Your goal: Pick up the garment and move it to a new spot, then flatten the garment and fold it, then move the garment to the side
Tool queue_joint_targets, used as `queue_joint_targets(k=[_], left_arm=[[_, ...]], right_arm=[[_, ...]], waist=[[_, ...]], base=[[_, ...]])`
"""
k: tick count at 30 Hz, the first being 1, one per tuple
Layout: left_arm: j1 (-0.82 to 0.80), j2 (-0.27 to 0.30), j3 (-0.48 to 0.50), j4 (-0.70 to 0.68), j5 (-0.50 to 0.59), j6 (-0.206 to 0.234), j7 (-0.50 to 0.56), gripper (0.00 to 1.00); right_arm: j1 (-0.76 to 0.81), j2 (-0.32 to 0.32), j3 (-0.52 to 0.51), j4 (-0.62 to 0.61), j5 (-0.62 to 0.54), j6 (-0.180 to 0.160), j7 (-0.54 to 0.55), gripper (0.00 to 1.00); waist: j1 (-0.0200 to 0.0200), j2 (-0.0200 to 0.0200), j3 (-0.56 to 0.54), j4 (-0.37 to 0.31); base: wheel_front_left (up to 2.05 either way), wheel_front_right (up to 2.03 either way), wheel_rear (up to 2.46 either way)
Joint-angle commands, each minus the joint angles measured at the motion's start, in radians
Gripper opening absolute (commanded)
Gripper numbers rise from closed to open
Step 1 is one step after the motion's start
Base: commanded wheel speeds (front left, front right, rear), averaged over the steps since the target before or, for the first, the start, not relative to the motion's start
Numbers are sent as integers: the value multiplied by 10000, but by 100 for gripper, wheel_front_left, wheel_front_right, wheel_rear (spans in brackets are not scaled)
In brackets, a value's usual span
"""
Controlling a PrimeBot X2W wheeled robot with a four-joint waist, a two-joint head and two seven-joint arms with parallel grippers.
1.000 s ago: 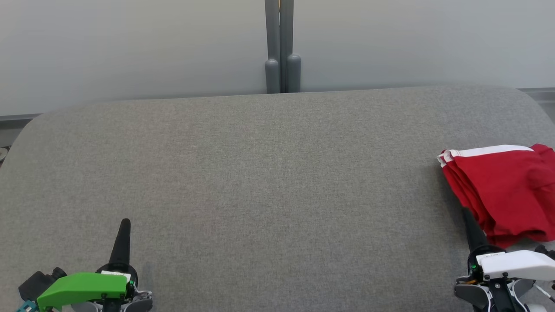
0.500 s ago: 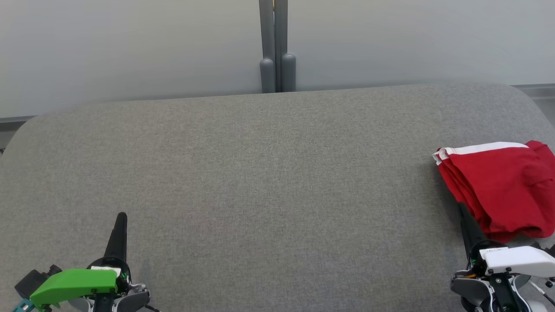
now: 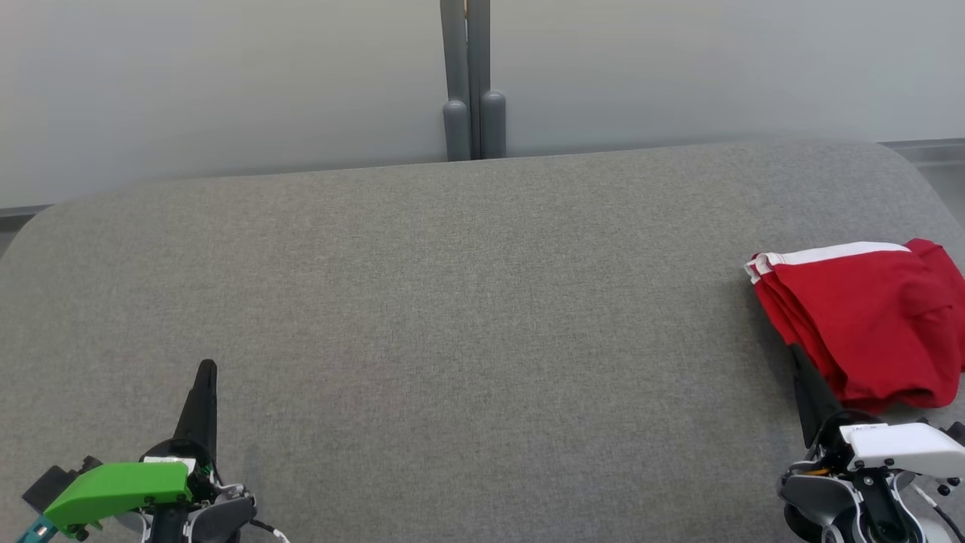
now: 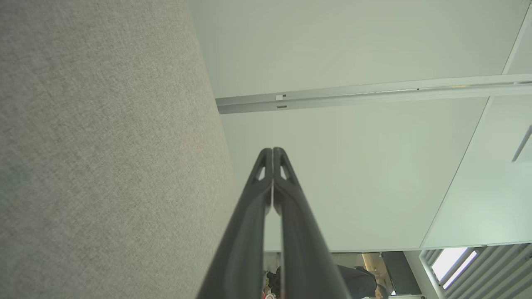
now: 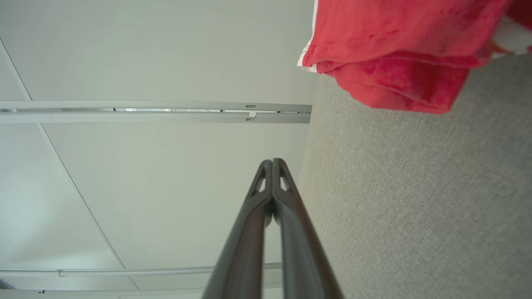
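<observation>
Grey fabric surface (image 3: 452, 302), pale wall (image 3: 226, 75)

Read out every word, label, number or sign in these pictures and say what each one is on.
No text here can be read.
The white label at the base of the right gripper: faint dark marks, too small to read.
The white label at the base of the left gripper: too blurred to read.
On the red garment: no lettering visible.

Garment (image 5: 395, 54) cropped (top edge); slightly blurred.
</observation>
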Motion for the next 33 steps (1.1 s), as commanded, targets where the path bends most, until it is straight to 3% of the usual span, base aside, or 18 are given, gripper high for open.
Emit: queue_joint_targets(k=[1,8,33], left_arm=[[-146,-13,66,-57,-226,-26,58,0],[-199,-30,133,-79,-597,-27,167,0],[-203,-56,180,-75,-514,-28,220,0]], right_arm=[[-141,-53,18,-2,243,4,69,0],[-194,-57,57,7,748,4,175,0],[-182,-55,54,7,706,4,174,0]], waist=[[0,0,3,-14],[0,0,17,-84],[0,0,17,-84]], base=[[0,0,0],[0,0,0],[0,0,0]])
